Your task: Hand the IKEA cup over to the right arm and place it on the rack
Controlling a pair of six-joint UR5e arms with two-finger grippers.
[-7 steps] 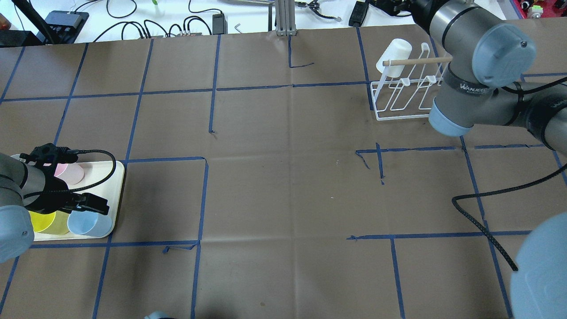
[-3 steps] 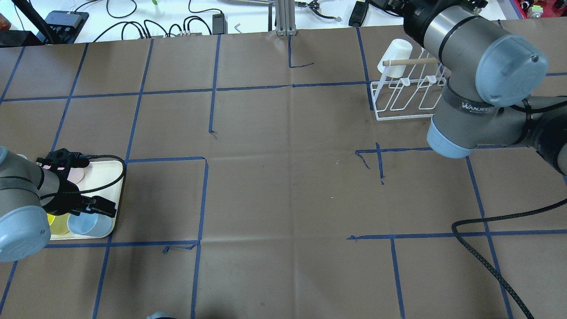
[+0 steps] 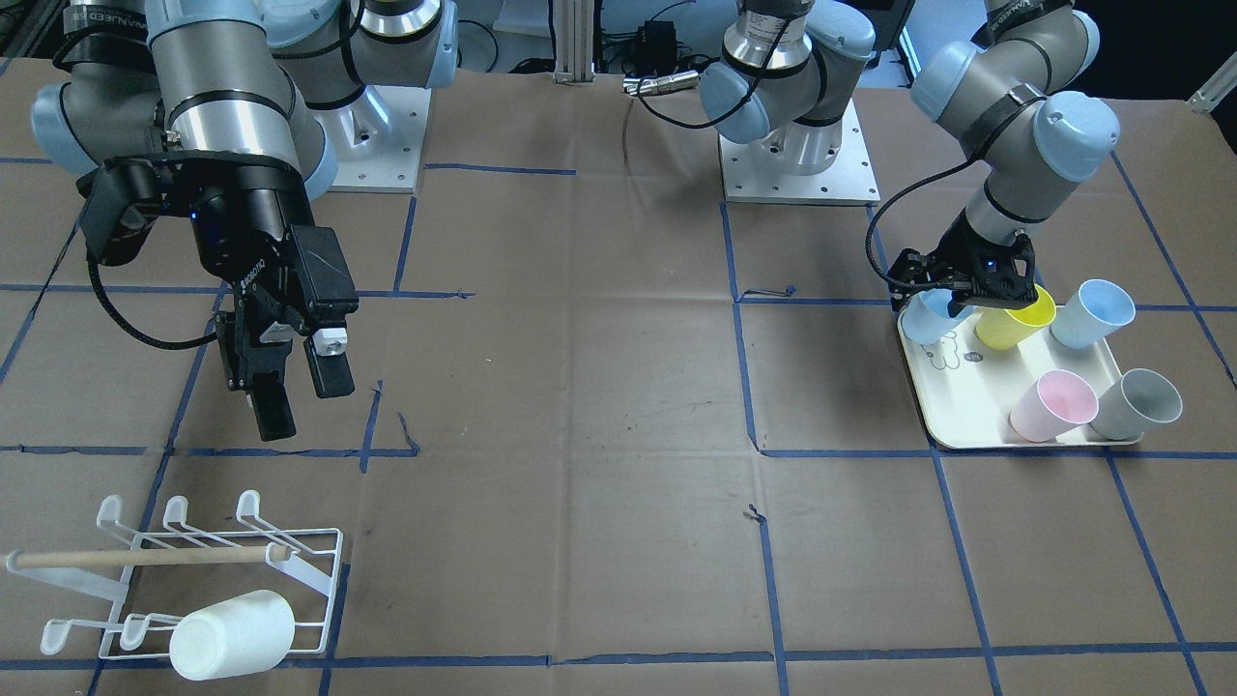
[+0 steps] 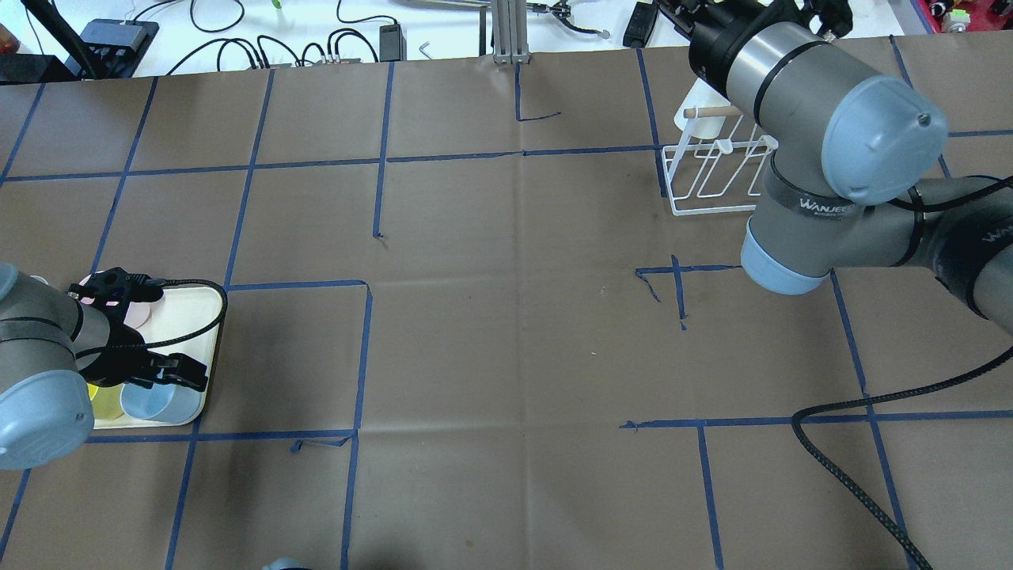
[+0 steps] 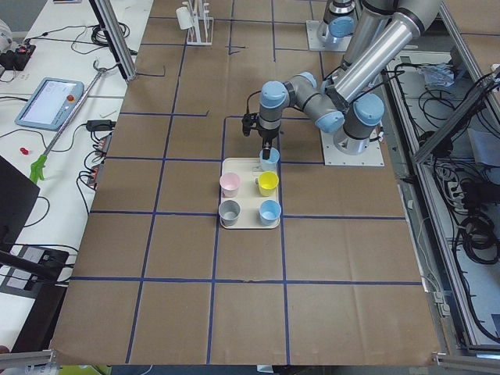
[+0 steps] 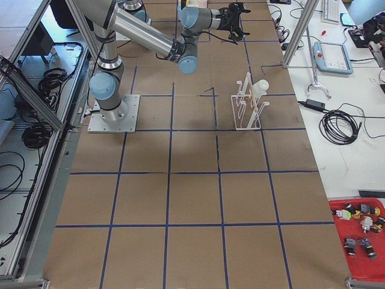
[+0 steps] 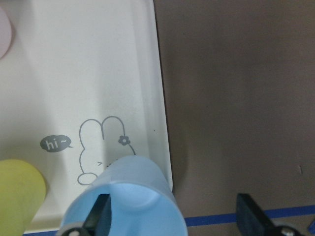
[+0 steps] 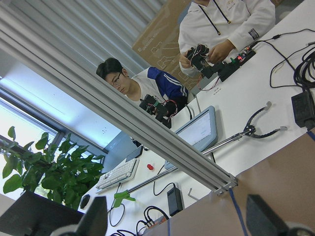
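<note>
Straddling the wall of the light blue IKEA cup (image 7: 130,196), the left gripper (image 3: 957,290) was held with its fingers spread: one finger (image 7: 101,216) was lowered inside the cup and the other (image 7: 253,216) was kept outside it, well apart, so nothing was clamped. The cup was found on the cream tray (image 3: 966,416), at the corner nearest the robot, with a yellow cup (image 3: 1015,317) just beside it. The right gripper (image 3: 302,396) was held above the worktop (image 3: 580,387), empty, its fingers parted, near the rack (image 3: 184,558), on which a white cup (image 3: 232,633) was already hung.

A pinch on one thin, smooth wall was judged the weak point. The cup could be tipped or dragged against the tray rim as the fingers closed, and it could swing or slip once lifted. The yellow cup could also be knocked by the gripper body. A loosely hanging cup would be hard to pass across.

The finger inside the cup was shown best by the left wrist view. In the overhead view that spot was hidden under the arm, as were the right fingers, whose gap was shown best by the front-facing view. Nothing of the worktop's contents was offered by the right wrist view, only operators (image 8: 147,86) beyond a metal beam.
</note>
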